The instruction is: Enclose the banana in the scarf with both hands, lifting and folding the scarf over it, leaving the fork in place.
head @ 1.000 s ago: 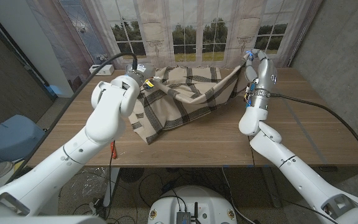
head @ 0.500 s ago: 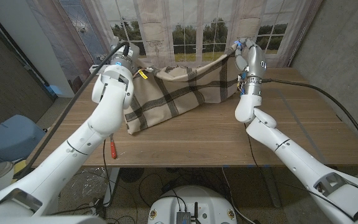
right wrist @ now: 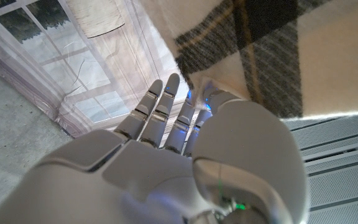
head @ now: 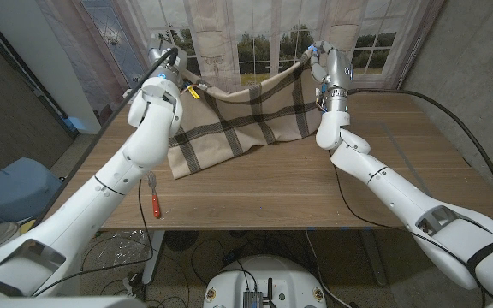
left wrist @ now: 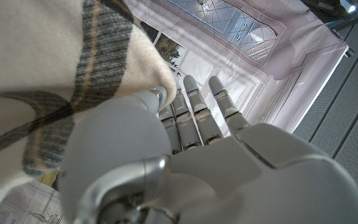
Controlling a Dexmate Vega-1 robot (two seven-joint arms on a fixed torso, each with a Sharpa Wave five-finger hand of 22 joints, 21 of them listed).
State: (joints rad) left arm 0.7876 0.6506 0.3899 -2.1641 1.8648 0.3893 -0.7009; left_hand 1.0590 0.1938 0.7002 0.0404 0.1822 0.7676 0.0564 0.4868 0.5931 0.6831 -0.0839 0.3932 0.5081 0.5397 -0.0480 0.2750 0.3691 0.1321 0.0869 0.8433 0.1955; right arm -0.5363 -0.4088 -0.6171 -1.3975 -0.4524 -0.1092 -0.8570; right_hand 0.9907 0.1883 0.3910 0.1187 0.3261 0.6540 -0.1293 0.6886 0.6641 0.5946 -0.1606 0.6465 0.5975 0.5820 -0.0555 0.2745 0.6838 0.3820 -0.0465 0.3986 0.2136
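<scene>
scarf point(head: 234, 128): cream plaid with dark stripes. Top hem is stretched between the two hands above the table's far edge, sagging a little mid-span; the lower part drapes down onto the table point(head: 315, 188) and lies left of centre.
left hand point(head: 163, 62): grasping the scarf's left top corner, raised high at the far left. The left wrist view shows cloth wrapped over the thumb side, fingers point(left wrist: 197, 109) extended alongside.
right hand point(head: 325, 60): grasping the right top corner, raised at the far edge, roughly level with the left. In the right wrist view the cloth is pinched at the thumb.
banana: can't see it. Judging by the task it sits behind or under the hanging cloth; can't confirm.
fork point(head: 154, 195): red handle, near the table's left edge toward the front, clear of the scarf's lower hem.
handling, scarf: light, limp, zero stiffness. It follows the corners only and the middle lags and sags. Corner pinches look right; spacing the hands keeps the hem taut. Woven fabric, probably decent friction, but a thin pinch can slip if it's jerked.
handling, banana: soft, bruises easily and rolls. Drape the cloth over it rather than pressing down.
risk: the trailing hem sweeps toward the left edge and could drag the fork. Keep the fold travel along the far side.
</scene>
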